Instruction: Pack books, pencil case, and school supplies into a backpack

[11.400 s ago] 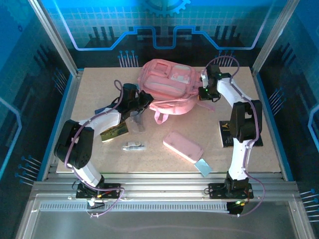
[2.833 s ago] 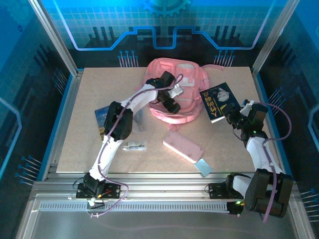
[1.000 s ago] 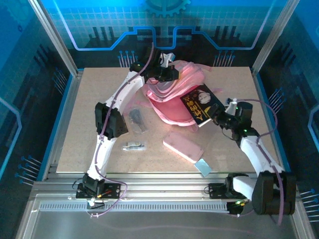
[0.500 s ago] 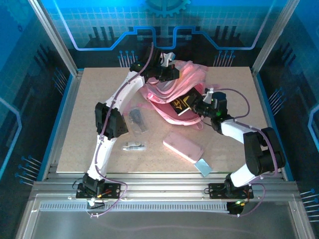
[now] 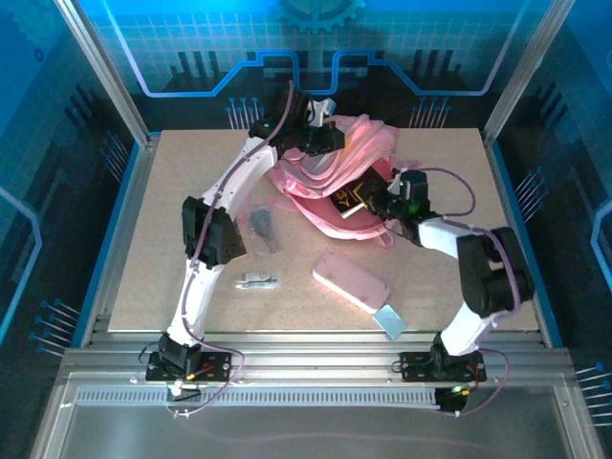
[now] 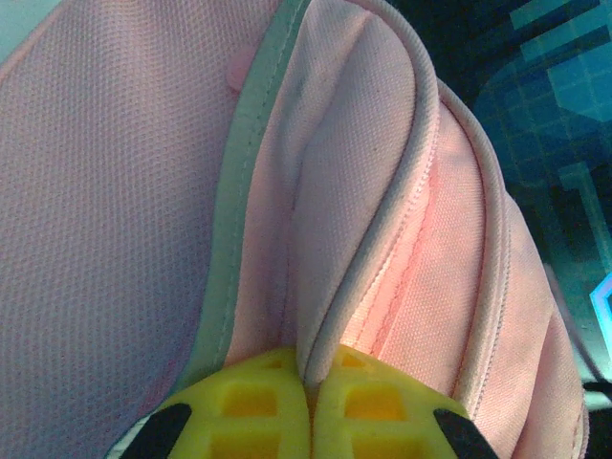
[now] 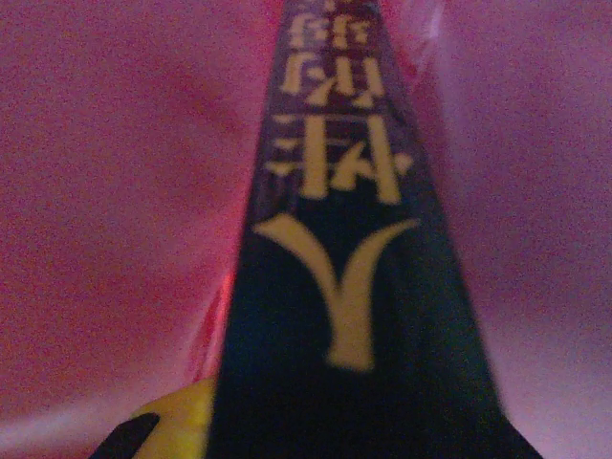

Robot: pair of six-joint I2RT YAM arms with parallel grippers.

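Surface: tan board table (image 5: 143, 249) inside an aluminium frame, with blue-lit panels beyond
Backpack: backpack (image 5: 316, 186) at far centre, its mouth towards the right
Left gripper: left gripper (image 6: 308, 384) clenched on a fold of the backpack's rim, at its far edge
Right gripper: right gripper (image 5: 381, 199) grasping the book (image 5: 350, 198), just right of the backpack
Book: partly inside the mouth, long axis running from the fingers leftward into the bag
Pencil case: pencil case (image 5: 351, 281) lies flat, near of the backpack, apart from both grippers
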